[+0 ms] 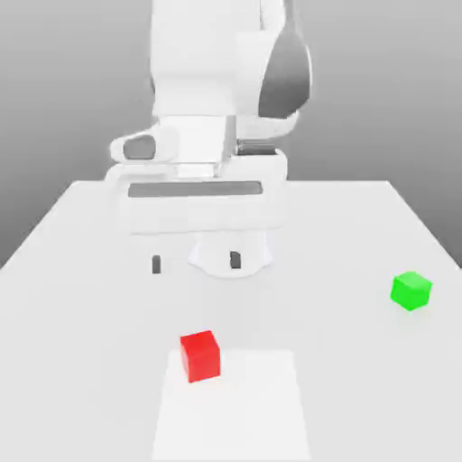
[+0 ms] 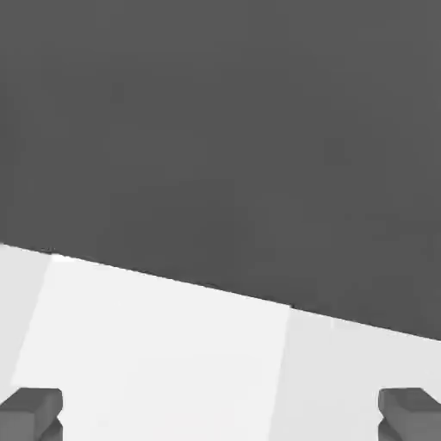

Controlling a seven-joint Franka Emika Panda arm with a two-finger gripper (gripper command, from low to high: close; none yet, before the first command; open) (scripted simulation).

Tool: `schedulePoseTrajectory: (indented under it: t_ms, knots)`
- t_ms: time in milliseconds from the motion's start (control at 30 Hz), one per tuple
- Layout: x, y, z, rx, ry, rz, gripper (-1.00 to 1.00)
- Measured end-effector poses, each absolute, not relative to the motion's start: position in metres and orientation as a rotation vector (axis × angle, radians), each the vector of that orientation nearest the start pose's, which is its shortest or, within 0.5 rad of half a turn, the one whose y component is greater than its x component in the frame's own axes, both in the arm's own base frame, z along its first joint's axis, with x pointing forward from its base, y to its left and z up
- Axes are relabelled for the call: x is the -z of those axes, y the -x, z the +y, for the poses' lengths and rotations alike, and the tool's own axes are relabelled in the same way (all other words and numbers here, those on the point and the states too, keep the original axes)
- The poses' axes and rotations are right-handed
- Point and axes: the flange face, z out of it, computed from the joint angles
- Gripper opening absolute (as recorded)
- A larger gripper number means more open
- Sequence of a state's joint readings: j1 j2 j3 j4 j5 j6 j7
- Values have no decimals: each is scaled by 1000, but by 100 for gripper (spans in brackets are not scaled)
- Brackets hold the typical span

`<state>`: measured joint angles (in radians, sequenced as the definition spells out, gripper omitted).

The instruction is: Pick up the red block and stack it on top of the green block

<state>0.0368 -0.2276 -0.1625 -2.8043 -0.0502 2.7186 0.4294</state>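
Observation:
The red block [image 1: 200, 355] rests on the white table near the front, at the corner of a brighter white square patch [image 1: 233, 406]. At the exterior view's right, farther back, the green block [image 1: 411, 290] sits on the table. My gripper [image 1: 196, 263] hangs above the table behind the red block, open, with its two dark fingertips [image 1: 156, 264] set wide apart and nothing between them. In the hand view both fingertips [image 2: 31, 412] show at the frame's edges over the white table surface.
The white table [image 1: 81, 298] stretches across the exterior view, its far edge meeting a grey backdrop. The robot's bulky white arm [image 1: 221, 90] rises behind the gripper. The table's edge against dark grey ground [image 2: 215, 129] runs across the hand view.

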Motion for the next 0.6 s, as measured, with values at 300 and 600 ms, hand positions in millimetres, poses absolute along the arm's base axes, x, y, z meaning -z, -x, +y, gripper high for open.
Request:
schedulePoseTrajectory:
  t_ms: [300,600]
  knots:
    - [-152,-343,-47,1,3065,693,0]
    - [-152,-343,-47,-1,3065,693,-100]
